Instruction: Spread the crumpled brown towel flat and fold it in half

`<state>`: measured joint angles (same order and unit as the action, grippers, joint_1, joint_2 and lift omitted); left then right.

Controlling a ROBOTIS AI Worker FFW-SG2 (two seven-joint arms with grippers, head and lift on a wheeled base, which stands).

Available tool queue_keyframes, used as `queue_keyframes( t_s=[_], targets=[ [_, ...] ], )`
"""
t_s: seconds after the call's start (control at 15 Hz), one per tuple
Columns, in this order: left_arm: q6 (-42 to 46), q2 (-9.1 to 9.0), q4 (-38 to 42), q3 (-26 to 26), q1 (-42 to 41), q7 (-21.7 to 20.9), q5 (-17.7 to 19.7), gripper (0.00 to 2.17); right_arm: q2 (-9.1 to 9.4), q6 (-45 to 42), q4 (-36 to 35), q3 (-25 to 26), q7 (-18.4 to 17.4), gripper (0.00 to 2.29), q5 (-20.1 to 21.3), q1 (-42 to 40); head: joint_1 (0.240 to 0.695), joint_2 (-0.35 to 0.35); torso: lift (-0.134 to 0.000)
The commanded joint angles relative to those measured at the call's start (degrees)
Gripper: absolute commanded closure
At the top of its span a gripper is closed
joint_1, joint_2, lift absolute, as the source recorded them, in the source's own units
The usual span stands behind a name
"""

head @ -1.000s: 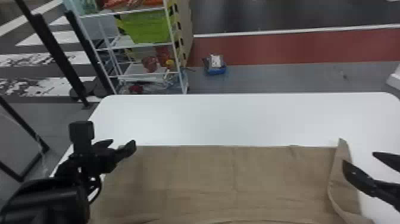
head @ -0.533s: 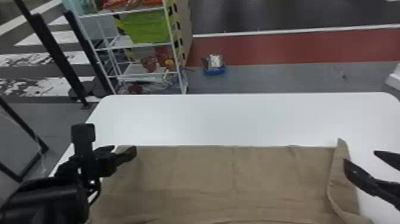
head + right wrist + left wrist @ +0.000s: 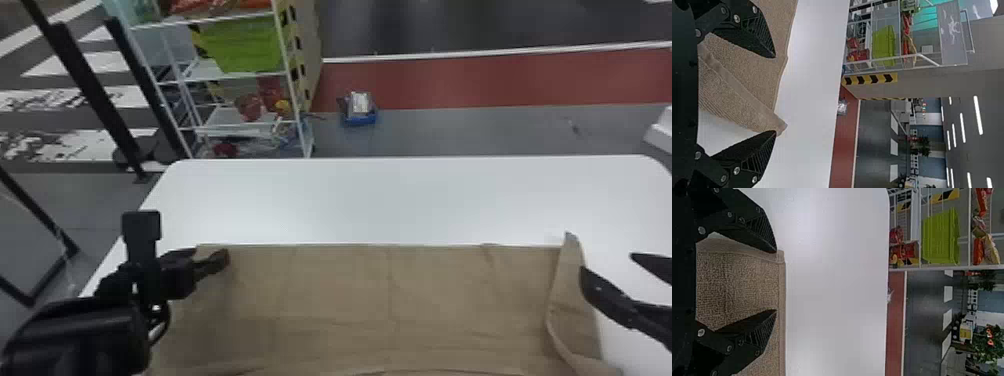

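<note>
Left gripper (image 3: 776, 281), eight o'clock, right gripper (image 3: 775, 94), four: both spread. We should ease the brown towel's flap (image 3: 571, 295) low toward three o'clock.

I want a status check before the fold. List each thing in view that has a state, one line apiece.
Brown towel: mostly spread, lightly creased, not folded in half.
Towel's right edge: turned over.
Left gripper: open, at the towel's far left corner.
Right gripper: open, near the turned-over edge.
Rack: standing, loaded.
</note>
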<state>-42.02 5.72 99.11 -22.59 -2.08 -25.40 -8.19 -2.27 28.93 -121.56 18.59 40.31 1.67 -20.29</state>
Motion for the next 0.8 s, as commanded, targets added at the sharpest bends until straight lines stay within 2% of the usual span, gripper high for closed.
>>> queue_keyframes(
  t_s=[0.0, 0.07, 0.2, 0.27, 0.33, 0.6, 0.67, 0.73],
  targets=[
    [0.0, 0.26, -0.8, 0.0, 0.3, 0.0, -0.1, 0.42, -0.11, 0.0, -0.2, 0.2, 0.1, 0.23, 0.0, 0.0, 0.695, 0.167, -0.124],
    [0.0, 0.26, -0.8, 0.0, 0.3, 0.0, -0.1, 0.54, -0.11, 0.0, -0.3, 0.3, 0.2, 0.23, 0.0, 0.0, 0.695, 0.167, -0.124],
    [0.0, 0.17, -0.3, -0.3, 0.2, 0.0, 0.3, 0.61, -0.11, 0.0, -0.4, 0.3, 0.2, 0.23, 0.0, 0.0, 0.695, 0.167, -0.124],
    [0.0, -0.01, 0.3, -0.3, 0.1, 0.0, 0.5, 0.73, -0.20, 0.2, -0.5, 0.2, 0.1, 0.23, 0.0, 0.1, 0.695, 0.167, -0.124],
    [0.0, -0.18, 1.2, -0.3, -0.3, 0.2, 0.6, 0.99, -0.20, 0.7, -0.5, 0.0, 0.1, 0.23, 0.0, 0.4, 0.695, 0.167, -0.124],
    [-0.1, -0.45, 4.6, -0.4, -2.4, -0.1, 1.2, 1.02, -0.11, 4.6, -1.0, -2.1, -1.0, 0.23, 1.8, 4.8, 0.695, 0.166, -0.124],
    [-0.1, -0.53, 5.1, -0.4, -2.7, -0.1, 1.6, 1.02, -0.20, 4.6, 0.3, -3.6, -3.1, 0.23, 3.9, 6.8, 0.695, 0.168, -0.124],
    [-0.1, -0.53, 5.7, -0.2, -2.8, -0.1, 1.6, 1.02, -0.20, 5.1, 1.8, -5.8, -3.4, 0.23, 6.0, 9.1, 0.695, 0.166, -0.124]
  ],
)
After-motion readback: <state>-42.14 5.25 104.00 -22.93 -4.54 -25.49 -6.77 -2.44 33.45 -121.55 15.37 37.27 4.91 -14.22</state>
